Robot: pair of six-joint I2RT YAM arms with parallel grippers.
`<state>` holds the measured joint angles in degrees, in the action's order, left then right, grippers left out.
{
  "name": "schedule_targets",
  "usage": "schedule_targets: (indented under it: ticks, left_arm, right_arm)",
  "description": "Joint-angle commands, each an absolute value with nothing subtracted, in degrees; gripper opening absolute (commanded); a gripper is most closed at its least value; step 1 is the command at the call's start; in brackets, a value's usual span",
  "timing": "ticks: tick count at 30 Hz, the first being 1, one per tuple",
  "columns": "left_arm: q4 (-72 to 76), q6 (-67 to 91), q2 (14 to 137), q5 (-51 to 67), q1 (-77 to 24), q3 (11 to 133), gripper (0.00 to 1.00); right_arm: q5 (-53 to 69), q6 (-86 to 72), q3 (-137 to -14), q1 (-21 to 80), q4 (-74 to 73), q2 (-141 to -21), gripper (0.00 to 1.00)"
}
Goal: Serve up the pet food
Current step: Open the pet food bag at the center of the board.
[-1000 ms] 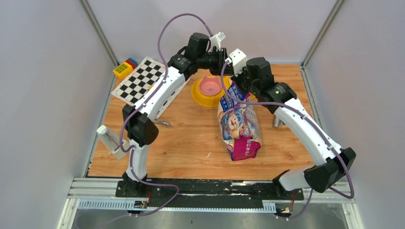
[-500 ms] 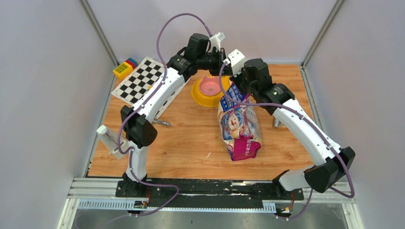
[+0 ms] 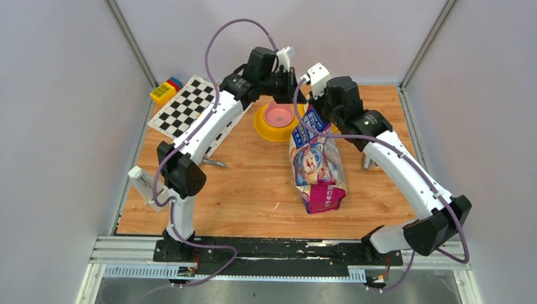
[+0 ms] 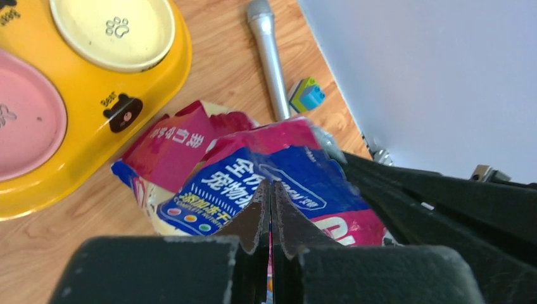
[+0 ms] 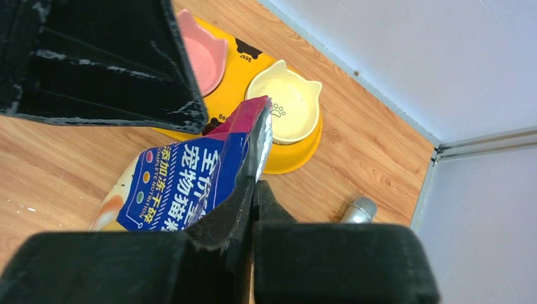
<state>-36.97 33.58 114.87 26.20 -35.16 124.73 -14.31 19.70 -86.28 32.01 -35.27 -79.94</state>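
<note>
At the bag's (image 4: pixel 240 180) top edge, only the right fingers (image 5: pixel 229 214) clamp.

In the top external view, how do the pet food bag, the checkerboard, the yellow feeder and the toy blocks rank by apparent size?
1. pet food bag
2. checkerboard
3. yellow feeder, partly covered, so its place against the checkerboard is unsure
4. toy blocks, clearly the smallest
</note>
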Motion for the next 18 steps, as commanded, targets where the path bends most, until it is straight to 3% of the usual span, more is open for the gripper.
schedule_targets:
  ticks: [1, 4, 6, 9, 11, 13, 18]
  left_arm:
    - [-39.72, 31.52, 111.46, 25.63, -34.70, 124.25, 0.00]
    - [-38.79, 32.12, 111.51, 26.67, -34.71, 124.40, 0.00]
    - [-38.39, 32.38, 111.56, 27.59, -34.70, 124.46, 0.06]
    - [-36.66, 33.53, 111.54, 29.73, -34.71, 124.16, 0.38]
    - [-35.49, 34.55, 111.65, 31.59, -34.79, 124.16, 0.53]
    - [-34.97, 35.13, 111.82, 32.41, -34.87, 124.45, 0.62]
    - [-34.43, 36.18, 112.25, 33.09, -34.93, 124.84, 0.72]
  right_arm:
    - [-11.99, 17.58, -89.08, 30.50, -33.99, -78.01, 0.00]
    - [-9.11, 15.96, -90.01, 30.45, -35.59, -78.68, 0.00]
    - [-7.95, 15.35, -90.18, 30.35, -35.86, -78.99, 0.00]
    - [-4.39, 12.94, -90.93, 29.96, -37.20, -79.70, 0.00]
    - [-1.92, 11.44, -91.55, 29.56, -38.16, -80.44, 0.00]
    - [-0.92, 10.79, -91.78, 29.36, -38.65, -81.13, 0.00]
    - [-2.17, 10.86, -91.41, 29.36, -38.59, -81.64, 0.00]
